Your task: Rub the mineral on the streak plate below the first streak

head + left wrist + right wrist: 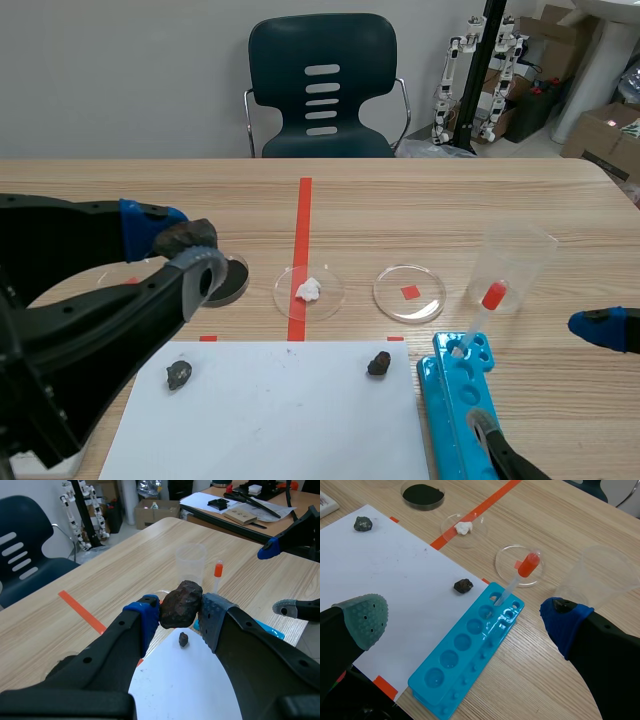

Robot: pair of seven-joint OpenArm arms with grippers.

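since no rubbing contact shows, the streak looks not yet made: above the table and white sheet, the left fingers are clamped on the dark mineral, held up in the air. right fingers spread wide, holding nothing. streak plate not clearly seen.

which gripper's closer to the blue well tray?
Right. The right gripper is open with the blue well tray below its fingers. The left gripper, shut on the mineral, is across the white paper by the black dish.
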